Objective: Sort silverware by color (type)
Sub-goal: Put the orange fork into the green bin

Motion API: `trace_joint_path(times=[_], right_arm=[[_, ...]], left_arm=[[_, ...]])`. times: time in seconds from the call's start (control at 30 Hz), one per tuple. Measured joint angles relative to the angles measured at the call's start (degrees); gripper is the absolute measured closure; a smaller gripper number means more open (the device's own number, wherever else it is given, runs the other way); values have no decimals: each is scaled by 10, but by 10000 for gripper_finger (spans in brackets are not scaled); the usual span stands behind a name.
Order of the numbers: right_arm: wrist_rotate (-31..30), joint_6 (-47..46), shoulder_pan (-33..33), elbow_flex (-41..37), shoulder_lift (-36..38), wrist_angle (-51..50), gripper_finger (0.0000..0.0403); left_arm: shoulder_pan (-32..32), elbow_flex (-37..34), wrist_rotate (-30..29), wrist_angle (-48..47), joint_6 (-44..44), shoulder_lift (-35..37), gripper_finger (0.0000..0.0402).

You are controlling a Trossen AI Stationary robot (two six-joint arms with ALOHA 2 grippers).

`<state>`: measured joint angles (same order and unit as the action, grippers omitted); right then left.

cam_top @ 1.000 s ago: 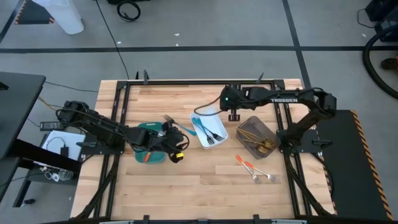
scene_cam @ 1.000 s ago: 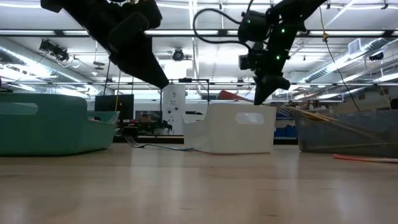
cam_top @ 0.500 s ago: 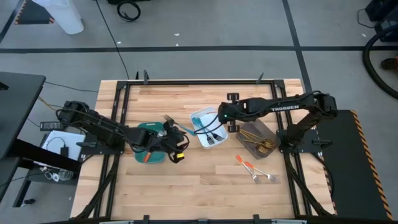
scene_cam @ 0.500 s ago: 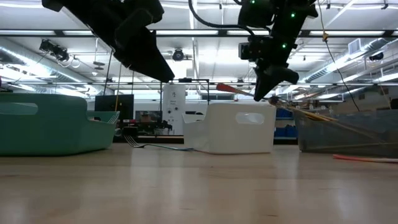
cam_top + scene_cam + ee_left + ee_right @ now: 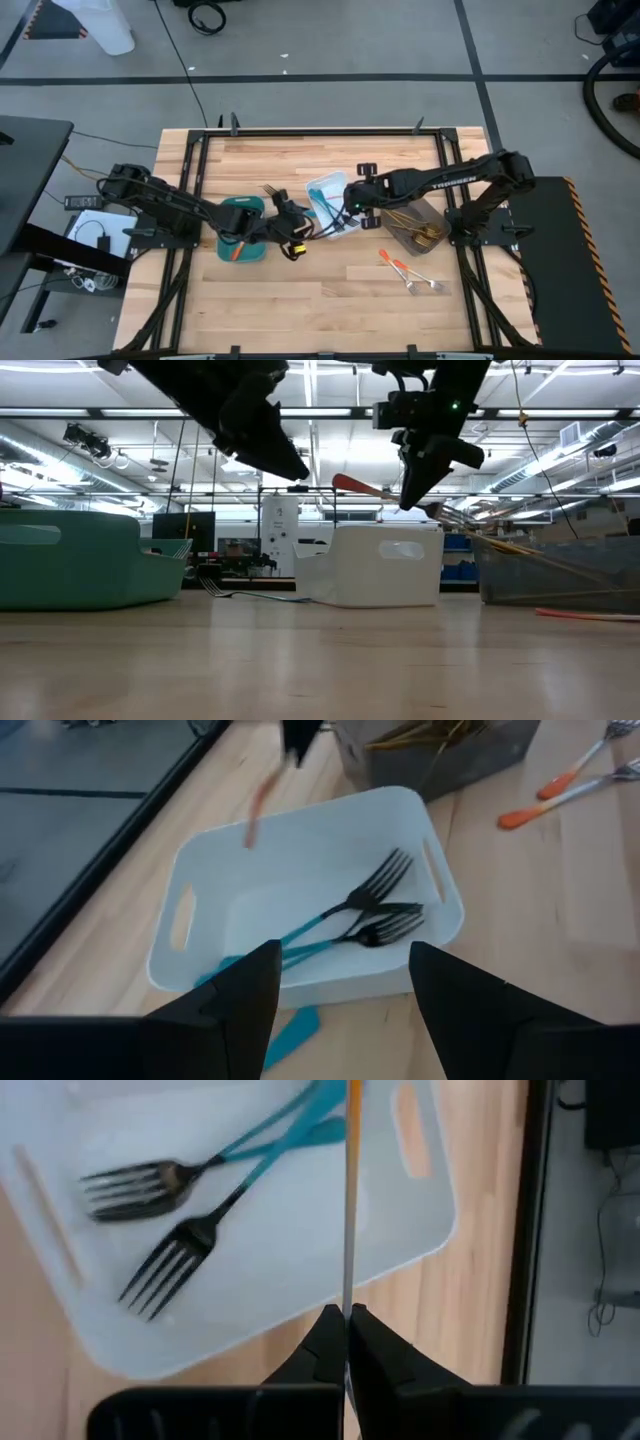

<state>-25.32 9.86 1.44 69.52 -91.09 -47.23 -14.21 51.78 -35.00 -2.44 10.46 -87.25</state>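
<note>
Counter (image 5: 330,290), wooden. Teal tray (image 5: 240,243); white tray (image 5: 345,190), holding blue-handled forks (image 5: 350,920). Right hand (image 5: 343,1325): pinching an orange-handled utensil (image 5: 349,1190) above the white tray. Left hand (image 5: 340,985): spread, facing it. Step: handover likely; next, left closes on the handle.

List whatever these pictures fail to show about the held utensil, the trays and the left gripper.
- Orange-handled utensil in the right gripper: its head is behind the fingers in the right wrist view and blurred in the low view, so fork or spoon is unclear.
- Teal rectangular tray: the left arm covers part of its contents in the high view.
- Grey-brown tray: cut off by the left wrist view's edge.
- Left gripper: open, fingertips in frame.
</note>
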Motion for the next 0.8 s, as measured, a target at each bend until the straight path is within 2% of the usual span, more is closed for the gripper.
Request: trace_joint_path(times=[0.43, 0.67, 0.8], right_arm=[[10, -12, 46, 37, -35, -13, 395], [10, -13, 57, 37, -34, 1, 395], [15, -25, 60, 37, -34, 13, 395]], left_arm=[[10, 6, -3, 85, -109, -25, 170], [22, 5, -7, 125, -118, -36, 171], [30, 5, -7, 125, -116, -37, 194]])
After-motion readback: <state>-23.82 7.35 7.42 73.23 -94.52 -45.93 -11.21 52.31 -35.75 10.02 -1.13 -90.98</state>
